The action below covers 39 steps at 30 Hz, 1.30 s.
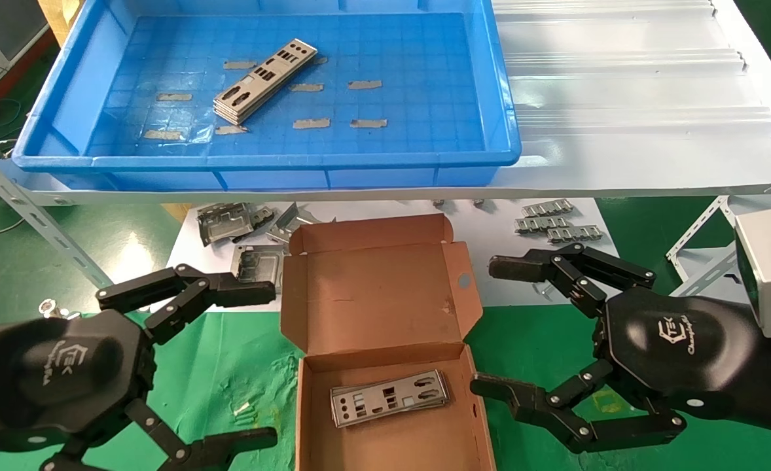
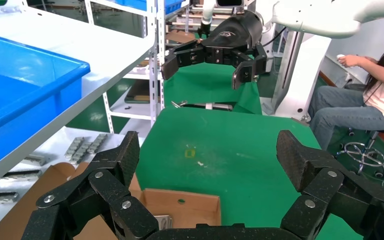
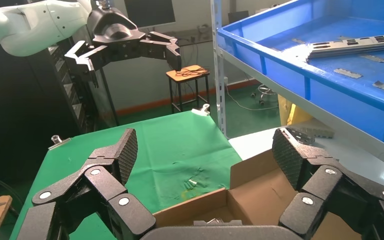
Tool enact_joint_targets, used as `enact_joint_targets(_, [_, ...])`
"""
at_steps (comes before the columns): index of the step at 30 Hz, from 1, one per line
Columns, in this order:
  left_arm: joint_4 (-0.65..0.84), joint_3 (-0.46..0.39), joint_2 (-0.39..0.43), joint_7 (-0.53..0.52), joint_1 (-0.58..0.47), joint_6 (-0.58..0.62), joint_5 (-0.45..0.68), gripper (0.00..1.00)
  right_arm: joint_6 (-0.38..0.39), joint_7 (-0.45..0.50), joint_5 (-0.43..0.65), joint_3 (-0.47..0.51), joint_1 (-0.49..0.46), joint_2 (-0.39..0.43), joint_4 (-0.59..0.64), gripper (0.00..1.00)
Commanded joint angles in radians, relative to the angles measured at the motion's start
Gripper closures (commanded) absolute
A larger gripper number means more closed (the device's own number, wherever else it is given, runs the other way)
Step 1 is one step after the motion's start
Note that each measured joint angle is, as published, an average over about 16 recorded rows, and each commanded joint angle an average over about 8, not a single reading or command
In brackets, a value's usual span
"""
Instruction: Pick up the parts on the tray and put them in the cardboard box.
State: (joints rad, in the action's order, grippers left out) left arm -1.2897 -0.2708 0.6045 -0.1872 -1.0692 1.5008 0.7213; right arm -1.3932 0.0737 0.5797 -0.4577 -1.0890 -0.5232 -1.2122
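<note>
Pincers flank my small brown cardboard box (image 1: 385, 340): left pincer (image 1: 254, 366) at nine o'clock, right pincer (image 1: 497, 327) at three, both wide open, empty. Silver metal plates (image 1: 264, 82) lie stacked in the bright-blue plastic tray (image 1: 425, 160) at twelve; more silver plates (image 1: 391, 398) rest inside the box.

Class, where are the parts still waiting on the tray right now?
In the head view, the parts lie stacked near the middle of the tray, among bits of tape, beyond the cardboard box.

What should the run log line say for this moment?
left gripper: open, left of cardboard box | right gripper: open, right of box | parts: stack on tray, some in box
</note>
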Motion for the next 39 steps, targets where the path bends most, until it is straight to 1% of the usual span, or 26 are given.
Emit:
enact_joint_targets(1, [0.001,-0.002,0.001,0.000,-0.001,-0.001,0.002,0.00,0.000,0.000,0.000,0.000,0.000,0.000,0.000,0.00])
enact_joint_targets(39, [0.006,-0.009,0.007,0.000,-0.005,-0.006,0.010,0.00,0.000,0.000,0.000,0.000,0.000,0.000,0.000,0.00])
